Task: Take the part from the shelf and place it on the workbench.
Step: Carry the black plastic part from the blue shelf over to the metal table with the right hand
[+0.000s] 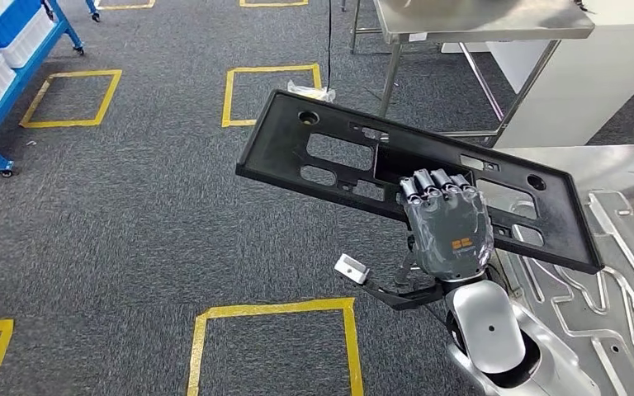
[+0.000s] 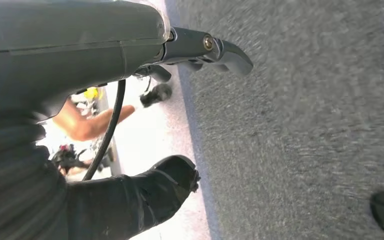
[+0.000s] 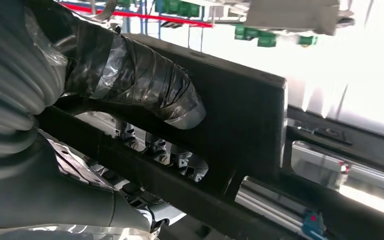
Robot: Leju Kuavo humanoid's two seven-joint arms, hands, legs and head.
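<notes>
A long black plastic panel [image 1: 330, 153] with several cut-outs hangs tilted in the air, its right end over the metal workbench [image 1: 619, 177]. My right hand [image 1: 447, 224] grips it near the middle, fingers hooked over its near edge. In the right wrist view the taped thumb [image 3: 145, 80] presses on the panel [image 3: 240, 120] while the fingers [image 3: 155, 145] curl through an opening. My left hand [image 2: 130, 125] hangs above the grey carpet with its fingers apart and nothing in it.
Stamped metal sheets [image 1: 603, 289] lie on the workbench at the right. A steel table [image 1: 479, 25] stands behind. A blue rack with white bins [image 1: 0, 58] is at the far left. Yellow tape squares [image 1: 272, 338] mark the carpet. A person's leg [image 2: 87, 122] shows in the left wrist view.
</notes>
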